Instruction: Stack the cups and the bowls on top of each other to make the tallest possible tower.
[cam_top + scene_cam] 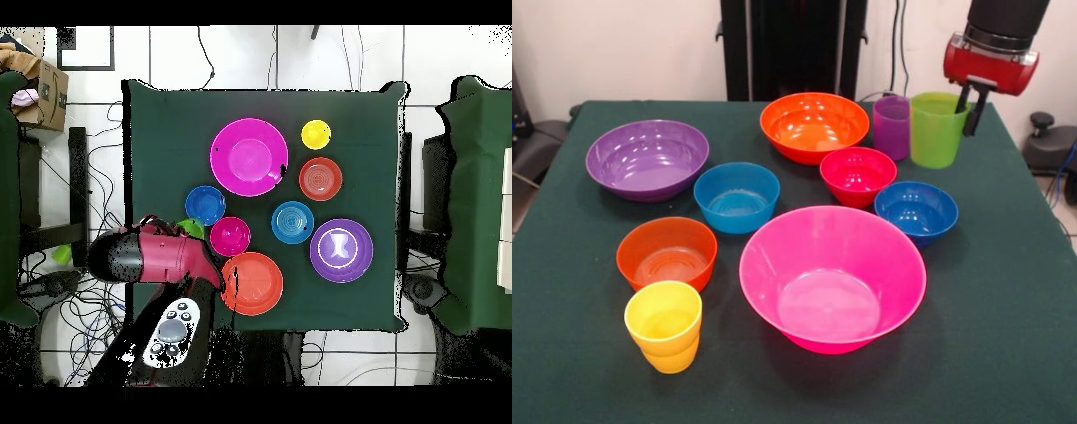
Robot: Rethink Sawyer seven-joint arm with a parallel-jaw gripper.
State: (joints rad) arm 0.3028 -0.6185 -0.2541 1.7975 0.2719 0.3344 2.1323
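- The gripper is seen at the lime cup, with one black finger inside the rim and one outside; the wall appears to be straddled, but whether it is pinched cannot be told.
- The lime cup is found at the far corner of the table, touching or just beside the purple cup.
- No tower is built yet; every piece is seen standing alone and mouth up.
- Cups and bowls are judged light, stiff and glossy, hence slippery; a hold across the thin rim wall is judged the surest.
- The pink bowl, the widest, is judged the natural base and is taken as landmark.
- Beyond the pink bowl are noted the red bowl and big orange bowl; beside it, on the lime cup's side, the dark blue bowl.
- On its other side are noted the light blue bowl, small orange bowl, yellow cup and, farther off, the purple bowl.
- The purple cup is judged liable to be knocked as the lime cup is lifted; the red and dark blue bowls stand in the path to the pink bowl.
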